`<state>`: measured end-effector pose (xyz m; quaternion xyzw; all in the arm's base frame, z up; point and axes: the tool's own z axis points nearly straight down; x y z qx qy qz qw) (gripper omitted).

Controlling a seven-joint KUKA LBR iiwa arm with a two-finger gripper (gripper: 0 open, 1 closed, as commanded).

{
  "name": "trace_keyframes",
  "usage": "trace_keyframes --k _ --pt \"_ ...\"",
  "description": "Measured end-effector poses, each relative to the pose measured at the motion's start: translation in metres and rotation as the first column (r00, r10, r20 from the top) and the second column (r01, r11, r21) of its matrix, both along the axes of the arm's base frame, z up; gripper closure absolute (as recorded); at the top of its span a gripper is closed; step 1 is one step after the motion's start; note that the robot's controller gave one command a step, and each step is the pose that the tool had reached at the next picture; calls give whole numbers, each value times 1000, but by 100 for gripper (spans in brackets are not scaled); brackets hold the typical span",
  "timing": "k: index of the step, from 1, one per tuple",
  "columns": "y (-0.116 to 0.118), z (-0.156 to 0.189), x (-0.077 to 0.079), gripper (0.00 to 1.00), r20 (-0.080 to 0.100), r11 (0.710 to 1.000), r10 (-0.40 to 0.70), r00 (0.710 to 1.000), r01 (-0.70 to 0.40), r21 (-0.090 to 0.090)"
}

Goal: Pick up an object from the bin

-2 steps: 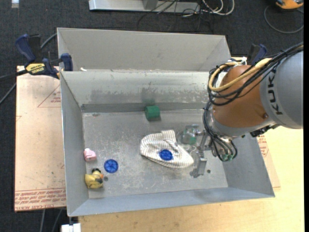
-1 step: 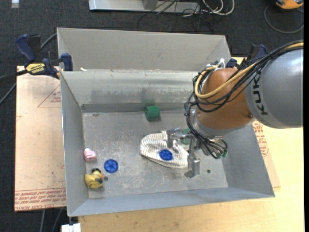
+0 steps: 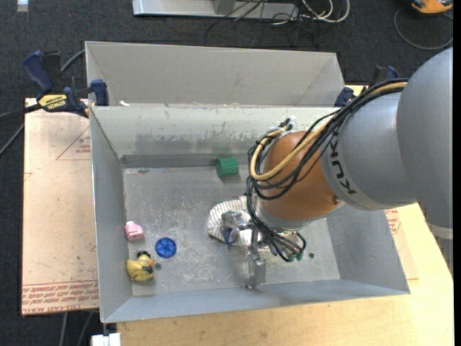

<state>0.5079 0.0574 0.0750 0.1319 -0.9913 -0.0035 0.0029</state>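
One scratched grey bin [image 3: 189,197], dark carpet [image 3: 72,13] around, end effector [image 3: 253,269] low beside crumpled white cloth [image 3: 220,220], opening cannot be told

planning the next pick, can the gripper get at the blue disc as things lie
Probably yes. The blue disc lies alone on bare bin floor, apart from the pink piece and yellow toy, with nothing between it and the gripper.

On my feed, the scuffed grey bin [image 3: 108,193] holds a green block [image 3: 227,166], a pink piece [image 3: 133,230], a blue disc [image 3: 166,247], a yellow toy [image 3: 141,268] with dark marks, and a white wad [image 3: 222,217], possibly blue-flecked, beside the arm's orange cover [image 3: 292,182].
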Motion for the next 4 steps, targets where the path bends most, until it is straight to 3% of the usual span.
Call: trace_keyframes --k 1,2,3,4 --pt "-59 -4 19 0 12 956 292 956 -292 -4" --pt "-23 -4 54 0 4 1000 28 1000 -28 0" --pt "-23 24 69 0 14 951 308 951 -308 -3" --pt "-40 14 126 0 14 976 219 976 -219 1"
